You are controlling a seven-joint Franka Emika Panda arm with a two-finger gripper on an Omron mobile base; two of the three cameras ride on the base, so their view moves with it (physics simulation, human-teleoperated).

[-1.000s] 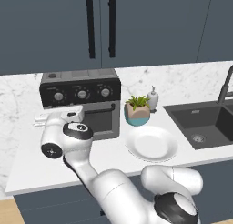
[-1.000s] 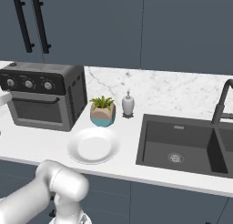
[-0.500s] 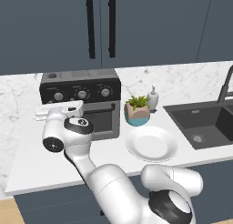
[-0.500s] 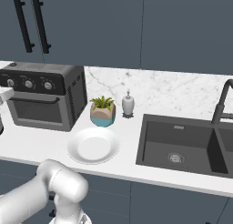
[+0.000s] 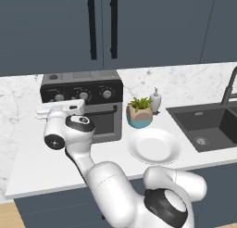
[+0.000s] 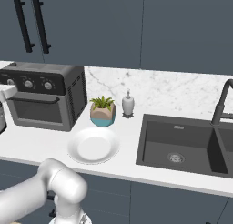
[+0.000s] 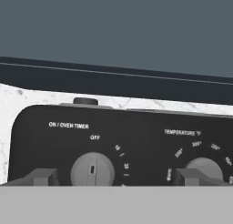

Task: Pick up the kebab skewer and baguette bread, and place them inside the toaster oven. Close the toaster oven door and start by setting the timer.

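Note:
The grey toaster oven (image 5: 99,112) stands at the back of the counter, and its door (image 6: 37,110) is shut behind the black bar handle. My gripper (image 7: 116,177) is open and close up against the black knob panel (image 5: 92,91). Its dark fingertips (image 7: 43,176) stand on either side of the left-hand knob marked ON / OVEN TIMER (image 7: 92,170), whose mark points up at OFF. The temperature knob (image 7: 205,168) lies behind the right fingertip. In the left base view the gripper (image 5: 61,106) covers only the lower edge of the panel's left part. The kebab skewer and baguette bread are out of view.
An empty white plate (image 5: 154,147) lies on the counter to the oven's right. Behind it stand a small potted plant (image 5: 139,112) and a soap bottle (image 5: 155,99). A dark sink (image 6: 182,143) with a black tap (image 6: 223,102) is at the far right.
My hand has risen from the level of the oven door to the knob panel, moving slightly toward it. The jaws stayed open. Nothing else moved.

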